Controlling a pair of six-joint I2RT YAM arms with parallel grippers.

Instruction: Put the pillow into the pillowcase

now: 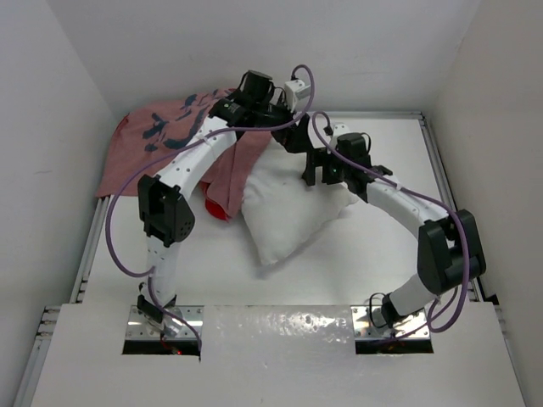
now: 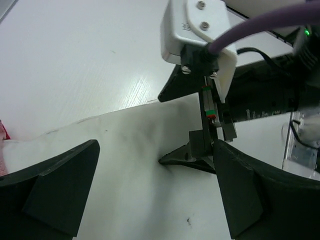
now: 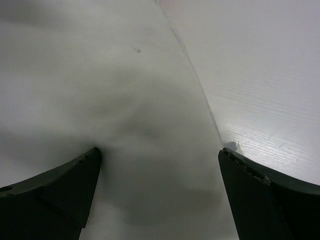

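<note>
Top external view: pillow [image 1: 293, 216] on tabletop [image 1: 382, 254], left arm [image 1: 199, 157] lying across the pillowcase [image 1: 157, 140].
Left hand [image 2: 150, 185] and right hand [image 3: 160, 170] spread wide, empty, at the pillow's far end.

No text, label, brand or number can be read in any view.

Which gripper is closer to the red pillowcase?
Left. The left gripper is open over the pillow near the pillowcase; the right gripper, also open, straddles the pillow farther from it.
</note>
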